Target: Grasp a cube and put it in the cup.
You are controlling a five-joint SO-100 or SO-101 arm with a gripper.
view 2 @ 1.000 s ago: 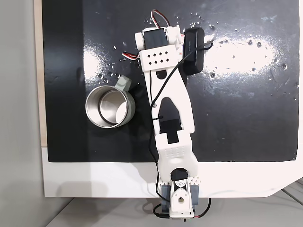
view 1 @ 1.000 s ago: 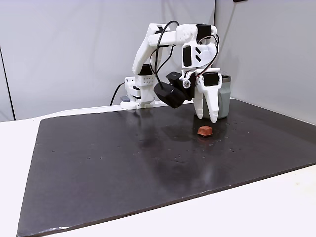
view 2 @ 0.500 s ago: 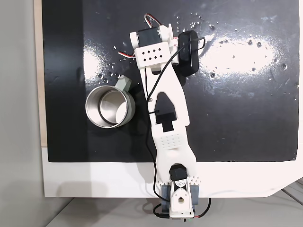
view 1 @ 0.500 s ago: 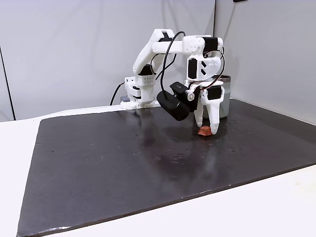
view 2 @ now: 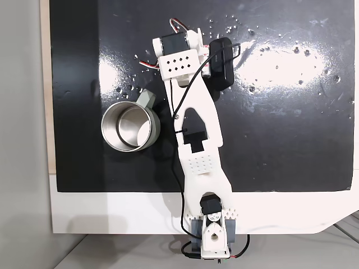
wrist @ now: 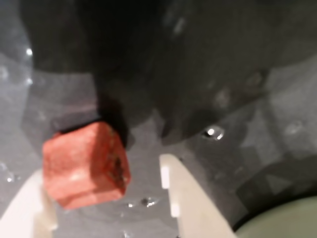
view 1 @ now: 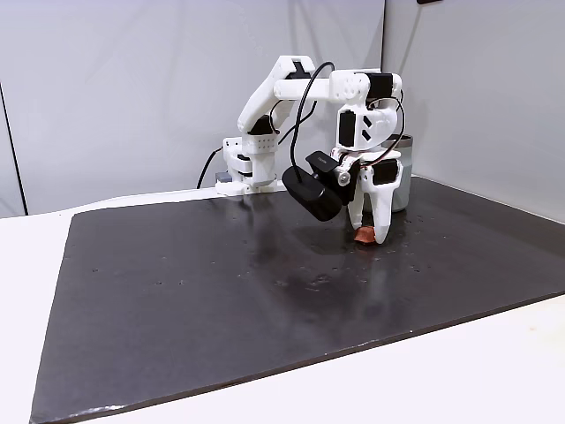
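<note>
Here the robot arm's tool (wrist: 101, 191) straddles the reddish-brown cube (wrist: 85, 165) on the glossy black worktop (view 1: 194, 291), its white fingers (wrist: 181, 198) spread apart and not yet closed. In the wrist view the cube sits off-centre in the gap, touching or just beside the finger at the left, with clear space to the finger at the right; a squeeze would likely push it toward the middle. In a fixed view from the side the tool (view 1: 370, 235) points straight down, its tips at the cube (view 1: 363, 235), with the sage-green cup (view 1: 403, 184) just behind. In a fixed view from above, the cup (view 2: 130, 128) stands upright to the left of the arm
</note>
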